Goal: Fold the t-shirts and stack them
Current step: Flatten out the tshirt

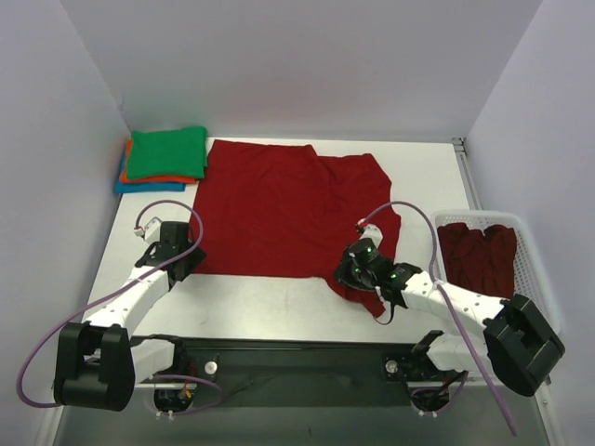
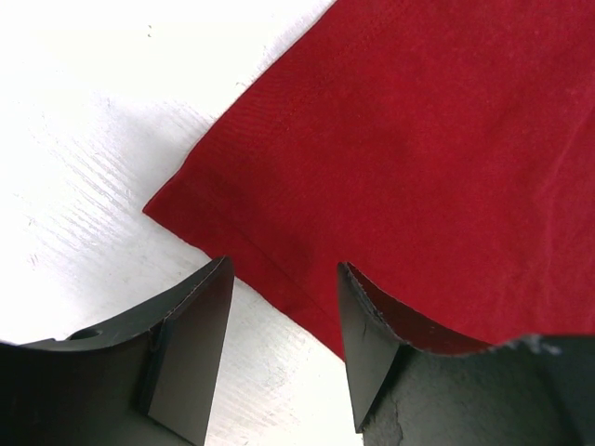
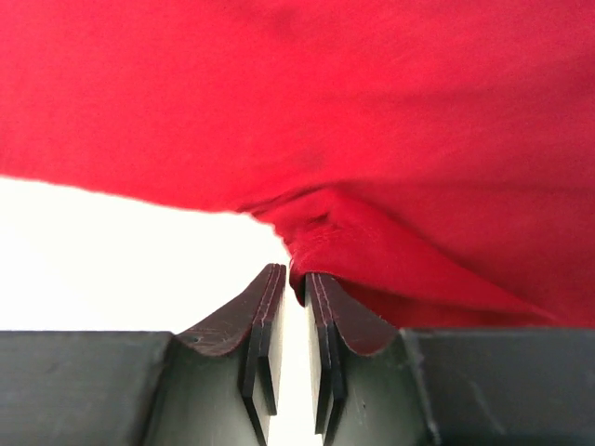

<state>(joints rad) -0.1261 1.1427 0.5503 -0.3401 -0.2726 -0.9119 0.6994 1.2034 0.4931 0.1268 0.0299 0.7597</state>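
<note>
A red t-shirt (image 1: 284, 209) lies spread flat across the middle of the white table (image 1: 279, 299), neck end toward the right of the overhead frame. The left gripper (image 1: 192, 262) sits low at the shirt's lower left corner. Its wrist view shows the jaws apart, with the hem running diagonally between the two black fingers (image 2: 191, 358) and nothing clamped. The right gripper (image 1: 348, 273) is on the shirt's lower right part, where the cloth bunches. Close up, its jaws are drawn almost together with only a thin slit between them, and a puckered fold of the red cloth is nipped at their tips, the cloth edge raised off the table. In the upper left of the overhead frame a green t-shirt (image 1: 167, 152) tops a folded stack, over an orange t-shirt (image 1: 139, 176) and a blue t-shirt (image 1: 125, 187). At the right edge, a white basket (image 1: 526, 265) holds crumpled dark red t-shirts (image 1: 479, 256).
</note>
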